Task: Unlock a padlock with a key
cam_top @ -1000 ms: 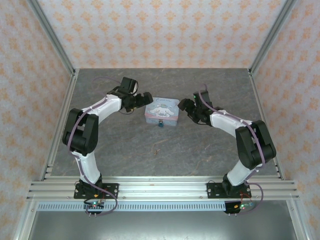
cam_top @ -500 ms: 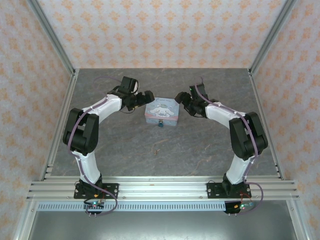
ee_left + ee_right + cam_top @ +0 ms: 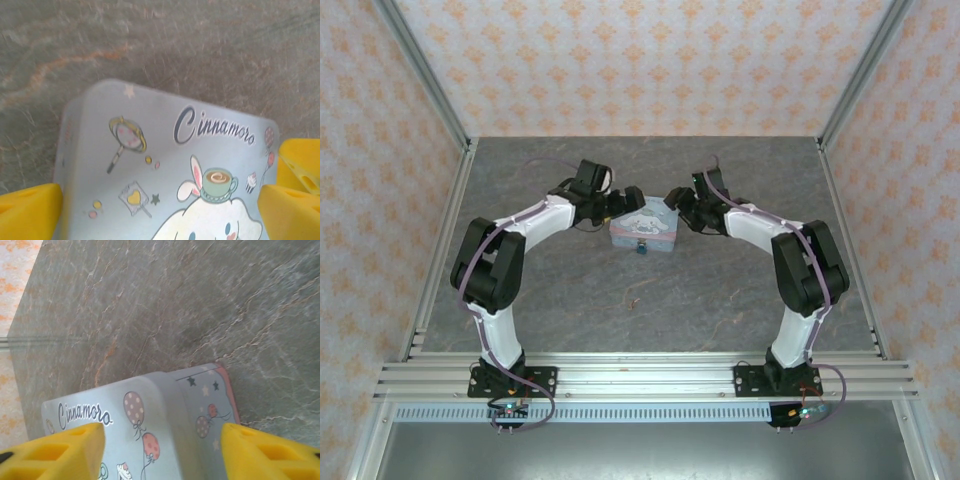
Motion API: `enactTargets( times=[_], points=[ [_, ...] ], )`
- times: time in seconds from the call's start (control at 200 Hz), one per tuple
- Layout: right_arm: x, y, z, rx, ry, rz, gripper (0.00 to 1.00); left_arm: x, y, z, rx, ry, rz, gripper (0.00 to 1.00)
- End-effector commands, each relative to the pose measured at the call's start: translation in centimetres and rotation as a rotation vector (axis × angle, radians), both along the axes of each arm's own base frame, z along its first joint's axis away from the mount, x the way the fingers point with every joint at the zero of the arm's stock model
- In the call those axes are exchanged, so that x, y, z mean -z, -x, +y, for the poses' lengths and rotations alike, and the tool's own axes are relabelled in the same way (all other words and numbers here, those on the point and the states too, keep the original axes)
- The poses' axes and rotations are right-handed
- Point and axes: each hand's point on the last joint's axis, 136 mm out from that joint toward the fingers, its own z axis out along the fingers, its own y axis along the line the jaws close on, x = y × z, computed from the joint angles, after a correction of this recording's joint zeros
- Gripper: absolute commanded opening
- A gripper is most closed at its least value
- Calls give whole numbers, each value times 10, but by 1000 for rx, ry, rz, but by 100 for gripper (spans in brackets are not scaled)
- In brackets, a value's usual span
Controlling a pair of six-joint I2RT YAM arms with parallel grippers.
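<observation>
Tiny teal padlock (image 3: 642, 248) by pale tin (image 3: 643, 226); left end effector (image 3: 160, 207), right end effector (image 3: 162, 450) both parted.

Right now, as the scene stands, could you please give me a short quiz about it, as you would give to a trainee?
1. True or false: the teal padlock is at the near side of the Cinnamoroll tin, the side that faces the arm bases.
2. Where does the key lie? A: on the tin's lid. B: on the table, nearer to the arm bases than the tin. C: inside the padlock.
3. Fill in: in the left wrist view, the left gripper has its jaws wide apart, with the ____ between them.

Key: 1 true; 2 B; 3 tin.
</observation>
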Motion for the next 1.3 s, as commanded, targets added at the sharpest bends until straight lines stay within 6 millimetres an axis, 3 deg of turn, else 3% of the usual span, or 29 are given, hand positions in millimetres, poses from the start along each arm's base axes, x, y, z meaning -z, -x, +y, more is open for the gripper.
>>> enactTargets(
  times=[0.0,0.42,0.606,0.771,0.911,1.001,1.181,1.296],
  points=[
    [-5,7,9,-28,-36,-15,56,-14,7,-4,-7,29,-38,100],
    [2,36,6,-29,-73,-5,54,-9,48,-15,-10,24,-49,100],
    [3,49,5,-24,-91,-6,55,-1,57,-13,-20,5,-40,100],
    [0,46,-2,-9,-49,-27,71,3,58,-5,-52,-26,-32,100],
    [-18,41,-30,64,31,-68,85,-6,55,9,-91,-82,-57,100],
    [-32,41,-56,107,95,-87,100,-19,55,21,-118,-107,-82,100],
    [-66,45,-107,210,315,-159,99,-42,65,39,-151,-131,-121,100],
    [-76,53,-115,169,321,-168,99,-50,77,45,-168,-108,-131,100]
  ],
)
